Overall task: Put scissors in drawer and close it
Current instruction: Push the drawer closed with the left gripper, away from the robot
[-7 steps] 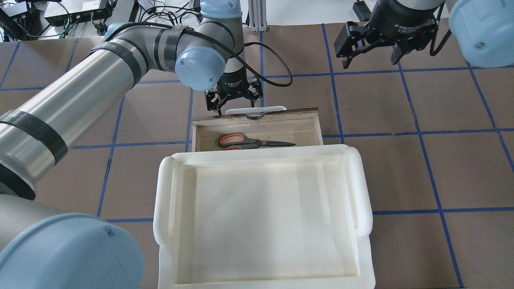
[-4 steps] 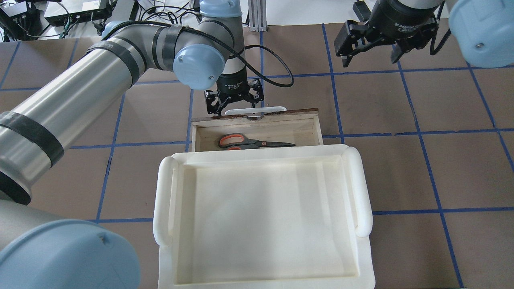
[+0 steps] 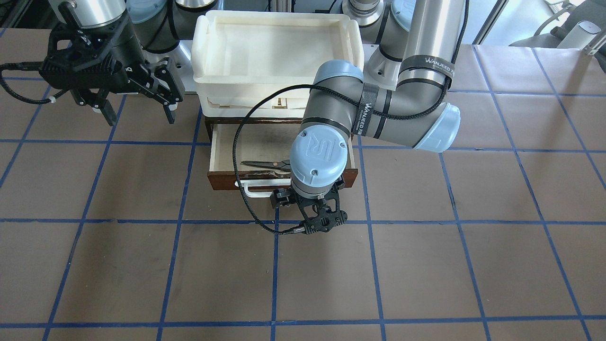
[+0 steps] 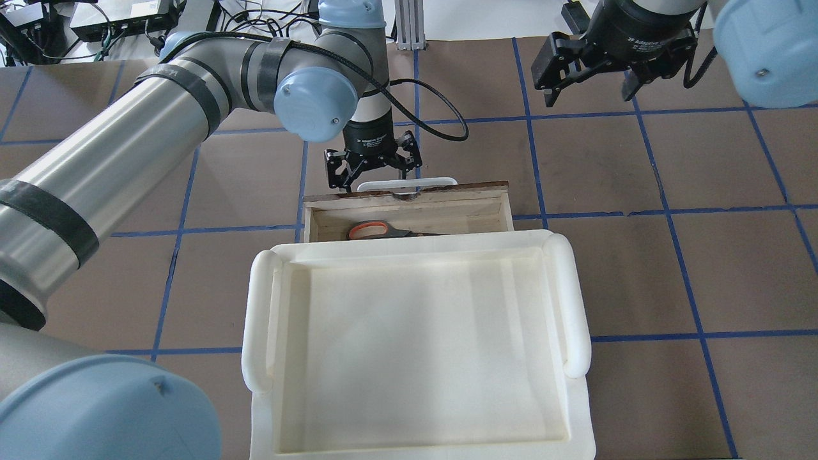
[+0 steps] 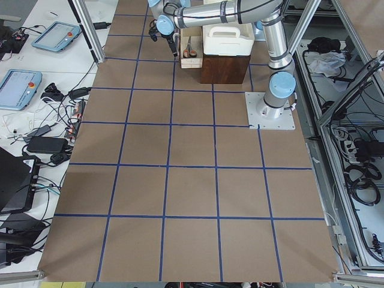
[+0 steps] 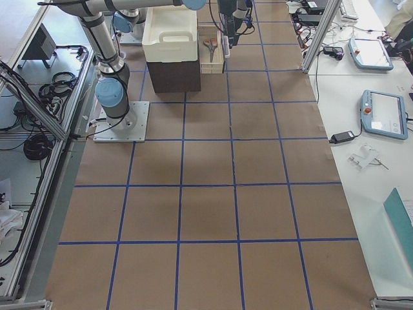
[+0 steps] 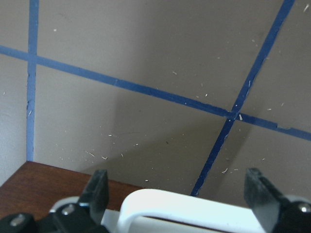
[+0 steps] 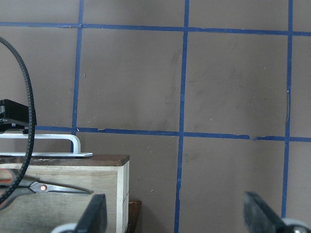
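Note:
The drawer (image 4: pixel 409 206) stands partly open under a cream tray. Its dark brown front (image 3: pixel 222 182) carries a white bar handle (image 4: pixel 407 184). The scissors (image 4: pixel 374 230) lie inside on the pale plywood, with one orange-lined loop showing and most of the rest hidden under the tray. They also show in the front view (image 3: pixel 265 164) and in the right wrist view (image 8: pixel 53 187). My left gripper (image 4: pixel 374 176) is open and low at the drawer front, with its fingers (image 7: pixel 97 189) on either side of the handle (image 7: pixel 184 208). My right gripper (image 4: pixel 588 96) is open and empty, raised over the table to the far right of the drawer.
A large cream-white plastic tray (image 4: pixel 575 306) sits on top of the dark wooden cabinet (image 5: pixel 225 69) that holds the drawer. Brown table paper with blue tape lines (image 4: pixel 664 211) surrounds it. Cables and electronics (image 4: pixel 121 22) lie beyond the far table edge.
The drawer has slid inward under the tray, so more of the scissors is hidden. My left gripper has moved with the drawer front. The right gripper has barely moved.

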You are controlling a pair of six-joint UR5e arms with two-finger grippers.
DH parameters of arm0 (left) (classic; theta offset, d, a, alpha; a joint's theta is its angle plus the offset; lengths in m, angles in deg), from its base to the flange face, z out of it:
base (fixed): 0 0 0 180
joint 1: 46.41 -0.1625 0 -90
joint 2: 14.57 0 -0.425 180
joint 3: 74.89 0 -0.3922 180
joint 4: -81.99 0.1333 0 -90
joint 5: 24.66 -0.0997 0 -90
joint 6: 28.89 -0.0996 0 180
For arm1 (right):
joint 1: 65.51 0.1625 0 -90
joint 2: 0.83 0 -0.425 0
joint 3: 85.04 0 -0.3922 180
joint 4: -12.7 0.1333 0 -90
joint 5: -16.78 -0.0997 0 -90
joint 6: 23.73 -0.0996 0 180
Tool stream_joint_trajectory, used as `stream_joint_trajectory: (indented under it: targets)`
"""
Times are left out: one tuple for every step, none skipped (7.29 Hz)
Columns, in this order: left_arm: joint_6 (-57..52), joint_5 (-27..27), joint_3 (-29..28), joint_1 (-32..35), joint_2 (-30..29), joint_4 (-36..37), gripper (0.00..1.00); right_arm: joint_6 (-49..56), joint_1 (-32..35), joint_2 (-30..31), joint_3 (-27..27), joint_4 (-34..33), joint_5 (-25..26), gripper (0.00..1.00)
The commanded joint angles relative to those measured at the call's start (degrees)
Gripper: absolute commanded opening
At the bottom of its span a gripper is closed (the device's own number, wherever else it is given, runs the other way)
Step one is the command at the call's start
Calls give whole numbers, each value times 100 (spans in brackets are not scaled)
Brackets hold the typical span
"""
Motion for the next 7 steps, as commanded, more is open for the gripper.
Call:
stream_joint_trajectory:
  targets:
    - [-9, 8, 5, 20, 13, -195, 100, -3, 0, 3, -1, -1, 8, 100]
    - [0, -1, -4, 20, 30, -196, 100, -12, 0, 3, -1, -1, 8, 100]
    - [-9, 16, -4, 20, 65, -205, 100, -12, 0, 3, -1, -10, 8, 100]
    - [-9, 16, 4, 37, 66, -266, 100, -12, 0, 3, -1, -19, 16, 100]
    - [-9, 16, 5, 38, 100, -345, 100, -12, 0, 3, -1, -36, 34, 100]
    - [-9, 16, 5, 55, 153, -537, 100, -12, 0, 3, -1, -36, 17, 100]
    - [-9, 16, 5, 90, 232, -617, 100, -12, 0, 3, -1, -36, 16, 100]
